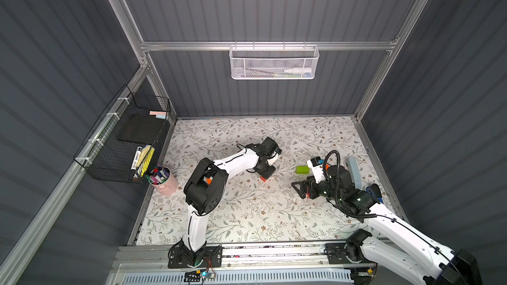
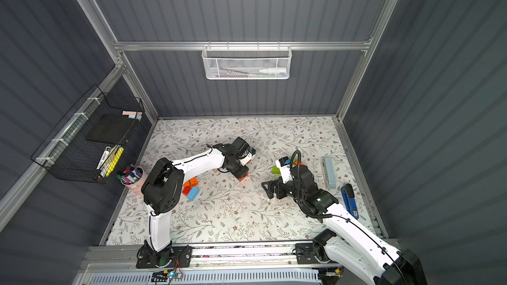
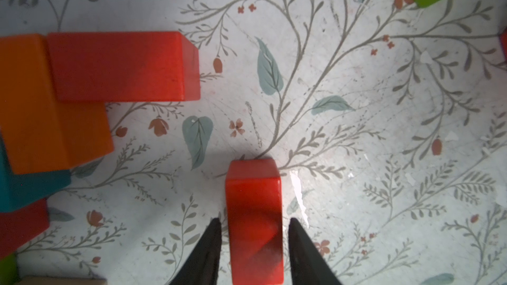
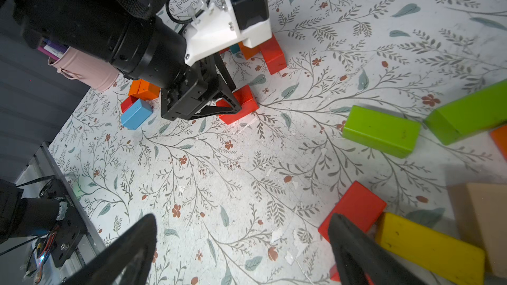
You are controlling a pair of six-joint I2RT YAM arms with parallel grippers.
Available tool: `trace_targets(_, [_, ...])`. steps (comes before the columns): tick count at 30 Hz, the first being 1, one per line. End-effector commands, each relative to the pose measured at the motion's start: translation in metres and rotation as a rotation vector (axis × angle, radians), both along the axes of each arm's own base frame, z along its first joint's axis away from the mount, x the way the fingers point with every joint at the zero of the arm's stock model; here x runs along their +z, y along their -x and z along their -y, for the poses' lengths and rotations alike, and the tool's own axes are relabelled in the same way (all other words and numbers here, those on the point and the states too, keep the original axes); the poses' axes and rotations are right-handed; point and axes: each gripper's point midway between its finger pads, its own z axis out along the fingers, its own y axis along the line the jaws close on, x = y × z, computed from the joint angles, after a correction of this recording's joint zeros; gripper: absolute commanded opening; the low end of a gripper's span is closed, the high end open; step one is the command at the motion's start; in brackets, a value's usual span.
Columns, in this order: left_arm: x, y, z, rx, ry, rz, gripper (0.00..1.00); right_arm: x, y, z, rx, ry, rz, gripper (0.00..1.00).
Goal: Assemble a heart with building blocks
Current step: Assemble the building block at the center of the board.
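A: From where, up top?
B: High over the near edge, side by side, facing down and toward the back; far off, taking in the whole counter in both top views, nearly alike.
A: And on the left wrist?
B: Straight down, very close to the counter, past the jaws onto a red block between them.
A: On the right wrist?
B: Low and slanted, looking across the counter toward the left arm, from farther back.
A: Shared ground?
B: That same red block, seen from both wrists and from above; also a green block, cut off at the left wrist view's edge.
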Motion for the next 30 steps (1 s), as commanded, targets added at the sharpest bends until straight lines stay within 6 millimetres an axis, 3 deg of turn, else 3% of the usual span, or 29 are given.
trace_targets(1, [-0.012,0.007,-0.001,-0.019,-0.019,-0.041,0.43,-0.001,-0.001,0.003,-0.016,0.004,0.000,0.99])
trace_targets(6, [-0.014,0.007,0.000,-0.019,-0.019,-0.047,0.45,-0.003,-0.001,0.003,-0.019,0.004,-0.003,0.99])
trace_targets(14, [-0.013,-0.001,-0.003,-0.019,-0.048,-0.014,0.33,-0.005,-0.001,0.004,-0.025,0.004,-0.004,0.99])
trace_targets(30, [-0.008,-0.043,-0.015,0.009,-0.071,0.060,0.30,-0.007,0.000,0.005,-0.030,0.001,-0.002,0.99])
